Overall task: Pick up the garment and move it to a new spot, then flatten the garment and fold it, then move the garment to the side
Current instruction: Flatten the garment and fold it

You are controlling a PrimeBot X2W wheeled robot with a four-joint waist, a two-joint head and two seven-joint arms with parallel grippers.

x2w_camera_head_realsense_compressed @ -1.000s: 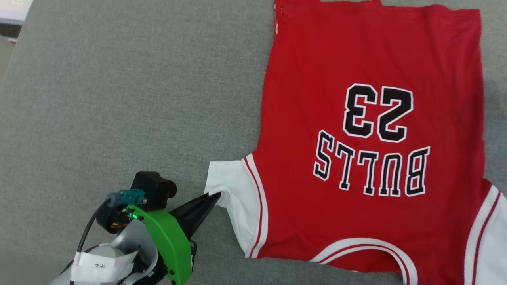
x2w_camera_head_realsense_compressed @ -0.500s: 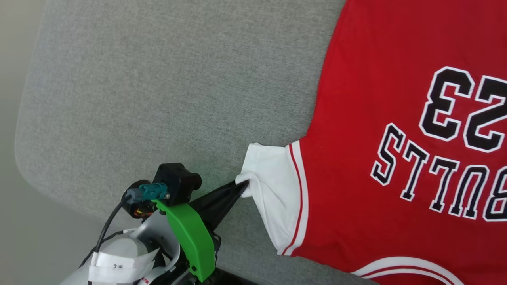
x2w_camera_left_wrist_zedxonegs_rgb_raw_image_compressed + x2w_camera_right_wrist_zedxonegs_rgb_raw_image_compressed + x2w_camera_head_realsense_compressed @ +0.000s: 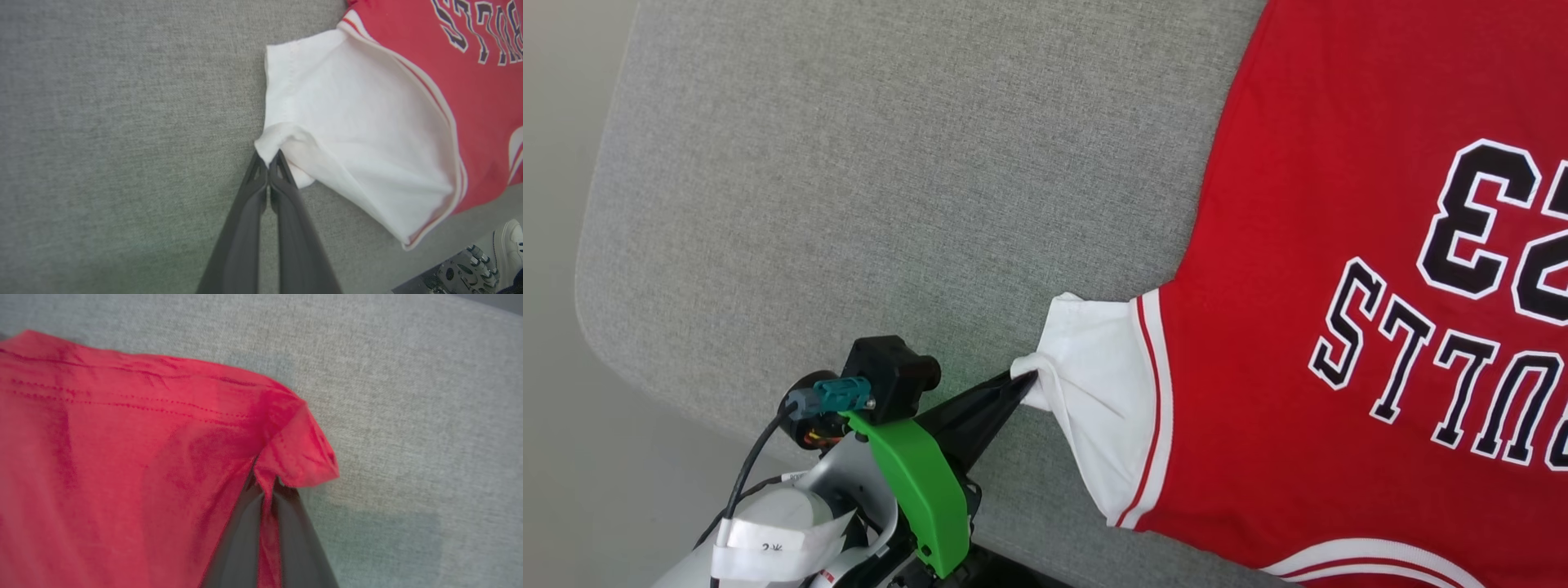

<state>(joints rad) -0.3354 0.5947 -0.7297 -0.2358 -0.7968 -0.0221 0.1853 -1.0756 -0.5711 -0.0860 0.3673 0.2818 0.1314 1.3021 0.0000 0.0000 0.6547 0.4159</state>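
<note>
The garment [image 3: 1298, 269], a red jersey with white sleeves and an upside-down black-and-white print, lies spread flat on the grey cushioned surface [image 3: 849, 180]. My left gripper [image 3: 1023, 380] is shut on the edge of the near white sleeve [image 3: 1098, 384], which bunches at the fingertips. In the left wrist view the left gripper [image 3: 268, 162] pinches the sleeve's folded corner [image 3: 278, 139]. In the right wrist view my right gripper [image 3: 265, 482] is shut on a red hem corner [image 3: 294, 453] of the garment, with fabric pinched between the dark fingers.
The grey surface's rounded left edge [image 3: 592, 302] drops to a pale floor [image 3: 556, 408]. In the left wrist view, a white shoe [image 3: 510, 241] and part of the robot's base [image 3: 457, 269] show past the surface's near edge.
The head camera has turned left, shifting the whole picture right. The left gripper keeps its hold on the sleeve. The right gripper has closed on the red hem corner.
</note>
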